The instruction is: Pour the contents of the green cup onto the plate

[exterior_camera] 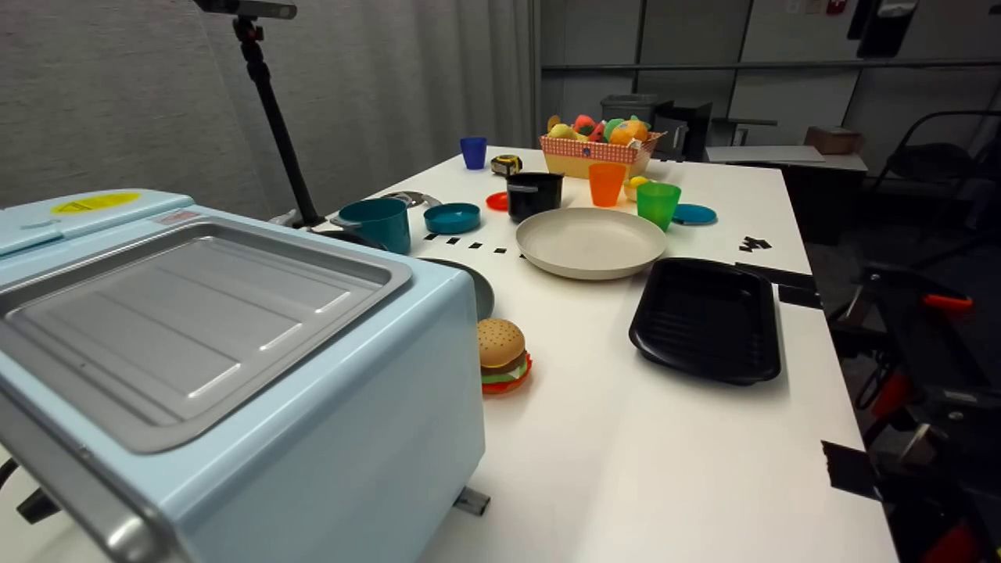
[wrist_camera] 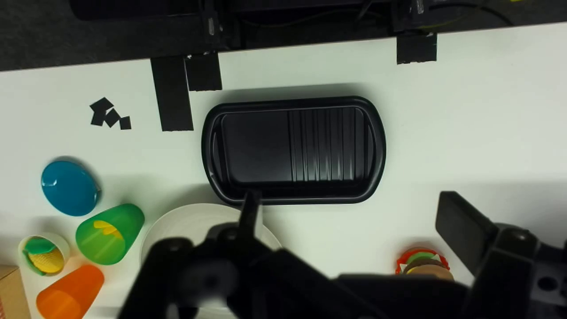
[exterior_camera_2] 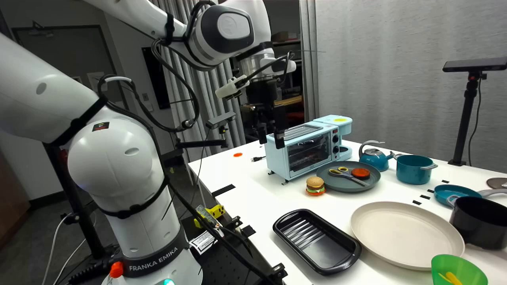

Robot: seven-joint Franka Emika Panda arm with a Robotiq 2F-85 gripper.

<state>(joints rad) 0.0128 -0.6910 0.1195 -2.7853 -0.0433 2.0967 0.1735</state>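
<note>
The green cup stands upright beside the plate's rim in both exterior views; it also shows at the lower left of the wrist view. The contents, a few yellow pieces, lie inside the cup and show in the wrist view too. The cream-white plate lies bare on the table; in the wrist view my gripper's finger partly hides the plate. My gripper is open and empty, high above the table and away from the cup; its fingers are wide apart in the wrist view.
A black tray lies beside the plate. An orange cup, a black pot and a blue lid are near the green cup. A toy burger and a light-blue toaster oven stand toward the other end.
</note>
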